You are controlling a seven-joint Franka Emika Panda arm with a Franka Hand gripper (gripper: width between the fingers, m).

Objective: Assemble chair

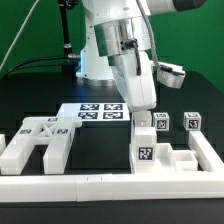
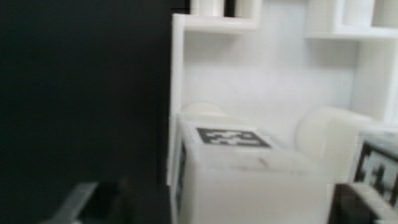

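Toward the exterior view's right of the desk (image 1: 30, 106), fingers (image 1: 143, 110) over the upright chair block (image 1: 144, 146) — stiff, light, probably slick; grip flat sides; not yet gripped.

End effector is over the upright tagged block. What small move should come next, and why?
Likely a short straight descent. The end effector hangs right above the upright tagged block, roughly lined up with it. It does not grip the block yet.

- Bare desk (image 1: 100, 150) lies open mid-front, between the X-braced slab (image 1: 35, 140) and the upright tagged block (image 1: 145, 150).
- The border rail (image 1: 60, 185) closes off the front edge.
- Small tagged cubes (image 1: 163, 122) and a stepped slab (image 1: 182, 158) crowd the front right corner.
- The marker board (image 1: 100, 110) lies flat toward the back edge.
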